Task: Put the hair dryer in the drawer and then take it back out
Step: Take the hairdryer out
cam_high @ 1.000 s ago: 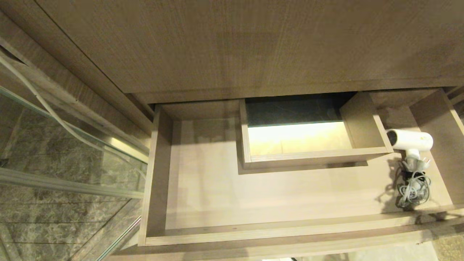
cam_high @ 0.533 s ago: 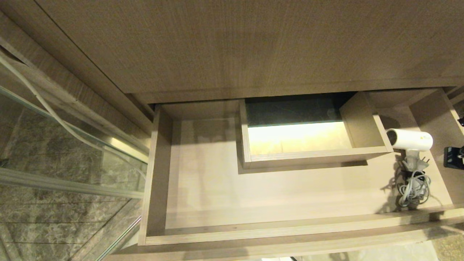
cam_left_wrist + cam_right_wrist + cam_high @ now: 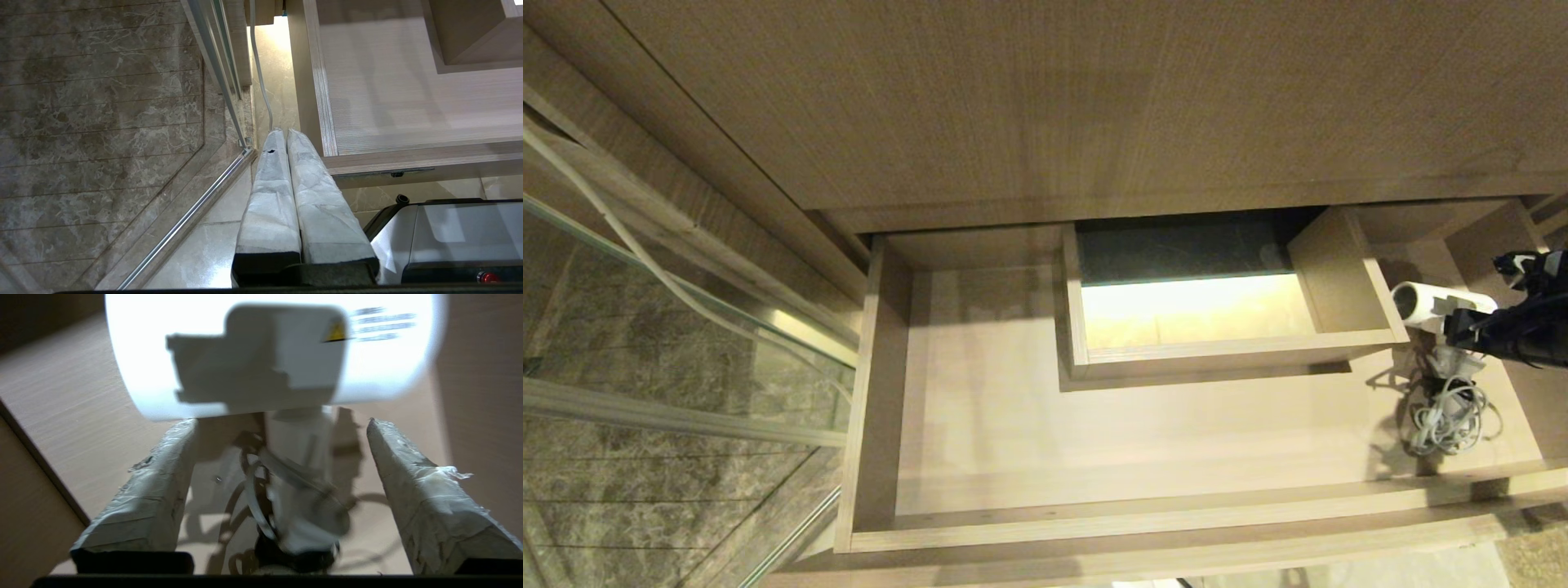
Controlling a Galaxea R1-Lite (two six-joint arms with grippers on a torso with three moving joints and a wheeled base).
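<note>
Right gripper hangs over the hair dryer with its two padded fingers spread wide apart, one on each side of the dryer's handle and touching neither side of it as far as the wrist view shows. Nothing is held between them. From the head view the dark arm comes in from the right edge and covers only part of the white barrel's lower side near the handle, so both the rear end and the front end with its round grille show there.

Inside the drawer, the hair dryer lies on the floor at the far right end, just beside the right wall of the boxed cutout at the middle back. Its barrel points toward that cutout, and its handle runs toward the drawer front. Below the handle sits the bundled cord, a loose grey-white coil tied with a dark strap, lying near the inside of the front panel. A yellow warning label shows on the barrel in the right wrist view.

Off to the left of the drawer, low above the tiled floor, the left gripper is parked with its padded fingers pressed together, near a glass shower door and its metal rail.
</note>
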